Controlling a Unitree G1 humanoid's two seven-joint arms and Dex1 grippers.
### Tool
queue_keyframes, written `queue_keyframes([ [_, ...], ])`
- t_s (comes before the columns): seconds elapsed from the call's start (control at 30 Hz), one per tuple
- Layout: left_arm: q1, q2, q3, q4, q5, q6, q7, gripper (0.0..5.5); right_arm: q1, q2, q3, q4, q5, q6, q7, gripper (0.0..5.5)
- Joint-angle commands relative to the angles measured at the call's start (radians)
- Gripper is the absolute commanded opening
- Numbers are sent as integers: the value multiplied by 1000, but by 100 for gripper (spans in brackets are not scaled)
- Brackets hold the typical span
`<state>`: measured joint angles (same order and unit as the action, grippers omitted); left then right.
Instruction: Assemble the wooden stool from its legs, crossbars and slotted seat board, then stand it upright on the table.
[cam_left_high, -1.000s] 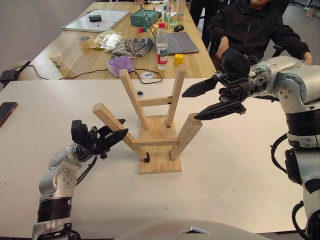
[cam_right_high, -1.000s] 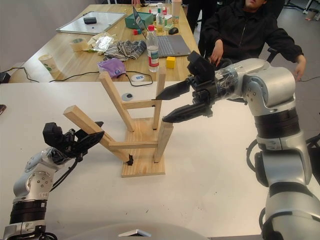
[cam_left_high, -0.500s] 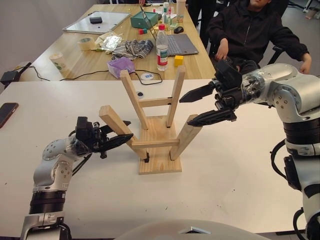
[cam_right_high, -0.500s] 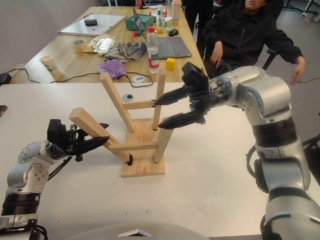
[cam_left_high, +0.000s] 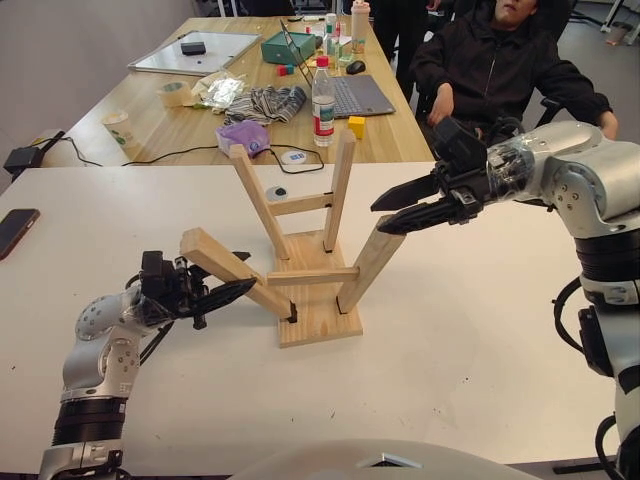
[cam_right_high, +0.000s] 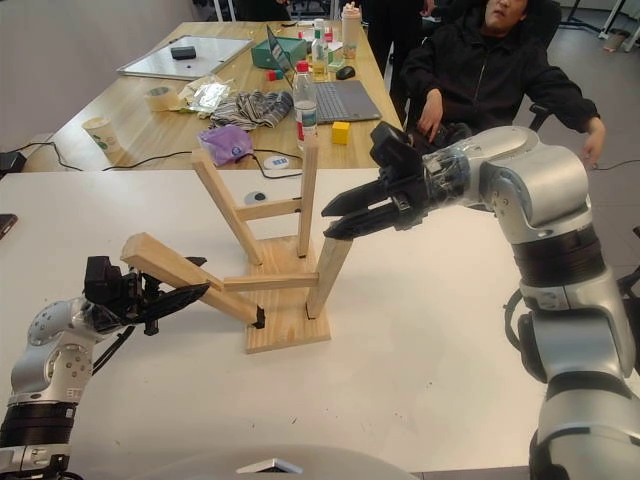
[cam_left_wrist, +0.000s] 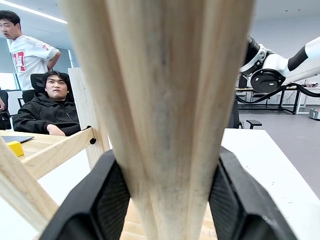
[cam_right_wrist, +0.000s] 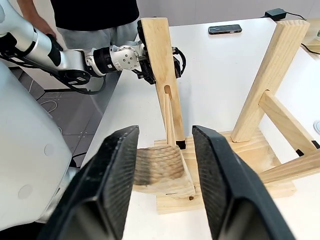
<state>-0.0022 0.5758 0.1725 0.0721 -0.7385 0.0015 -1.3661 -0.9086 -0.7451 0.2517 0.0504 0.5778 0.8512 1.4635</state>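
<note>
Upside down on the white table, the stool rests on its slotted seat board with the legs pointing up, most likely so each leg can be pressed down into its slot before you turn the stool over. The two far legs stand joined by the far crossbar. The near pair is not square. The leaning leg on your left tips well outward from the board, with the near crossbar's left end out of its joint there. Your left gripper has that leaning leg clamped partway up, fingers pressed to both sides, a hold that looks meant to swing it back toward upright and seat its foot. Your right gripper sits at the raised end of the near right leg, which also tilts, with the end still outside the pincer. It is not clamped on the wood. The placing suggests it is there to steady that leg while the other is corrected. The assembly looks well along, but the stool has yet to be squared and stood upright. Forcing the leaning leg could pry the near crossbar out of its other joint too.
</note>
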Motion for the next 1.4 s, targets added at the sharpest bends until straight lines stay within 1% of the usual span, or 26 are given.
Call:
queue_keyframes([
  [0.03, 44, -2, -36, 49, 107, -19, 20, 204, 65, -27, 90, 14, -82, 11, -14, 127],
  [0.17, 20, -9, -86, 44, 155, -42, 55, 204, 74, -31, 91, 4, -73, 12, -19, 101],
  [0.27, -14, 2, -117, 47, 185, -30, 87, 204, 86, -32, 89, -8, -65, 16, -27, 65],
  [0.43, -48, 22, -134, 72, 196, -28, 105, 204, 105, -28, 82, -32, -46, 30, -45, 3],
  [0.7, -74, 52, -179, 85, 225, -13, 94, 204, 134, -23, 65, -61, -30, 37, -70, 3],
  [0.97, -146, 111, -255, 88, 264, 37, 84, 204, 160, -8, 55, -101, -6, 45, -97, 3],
  [1.13, -172, 142, -280, 109, 272, 37, 68, 204, 182, -9, 53, -128, 0, 49, -104, 3],
  [1.3, -231, 164, -346, 98, 296, 60, 43, 204, 193, -1, 63, -163, 24, 61, -121, 3],
  [1.4, -285, 181, -406, 103, 331, 71, 3, 204, 204, 6, 68, -180, 34, 65, -136, 3],
])
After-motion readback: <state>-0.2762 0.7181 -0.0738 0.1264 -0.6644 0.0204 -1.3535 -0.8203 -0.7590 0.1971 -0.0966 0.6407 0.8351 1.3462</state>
